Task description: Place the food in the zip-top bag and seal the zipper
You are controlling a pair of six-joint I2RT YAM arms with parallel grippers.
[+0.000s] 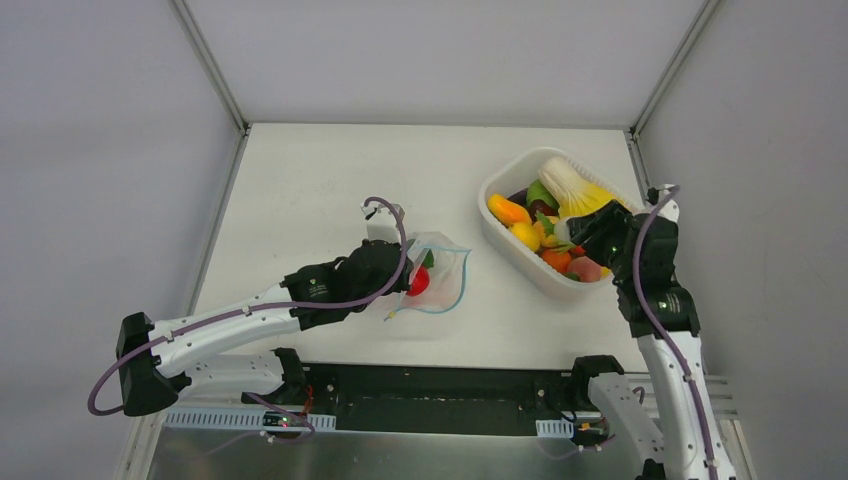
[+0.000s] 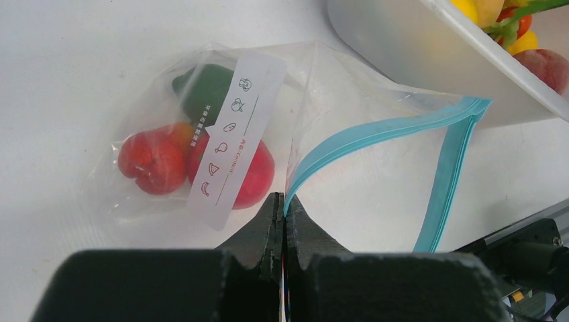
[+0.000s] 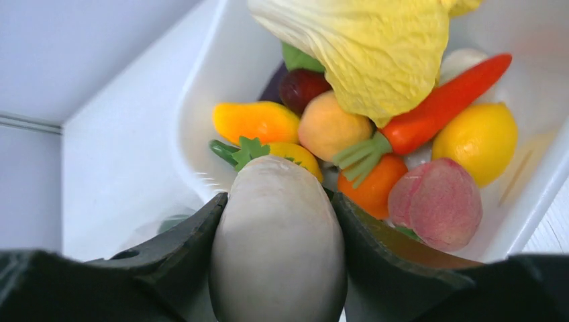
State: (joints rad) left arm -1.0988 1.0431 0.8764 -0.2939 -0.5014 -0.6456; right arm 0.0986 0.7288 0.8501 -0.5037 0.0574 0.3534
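On the worktop [image 1: 300, 200] the bag [image 1: 447, 278] lies left of the tub [image 1: 520, 265], apart from it. Inside the bag lies food [image 2: 158, 157]. My left gripper [image 2: 284, 208] clamps the zipper [image 2: 376, 131] near the middle of one side. My right gripper [image 3: 278, 201] holds one piece [image 3: 278, 261] above the tub's heap [image 3: 480, 137].

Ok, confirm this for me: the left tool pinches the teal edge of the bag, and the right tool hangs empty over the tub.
One part is wrong. The left tool does pinch the teal edge of the bag, but the right tool is not empty. The right wrist view shows it closed on a pale oval food piece over the tub.
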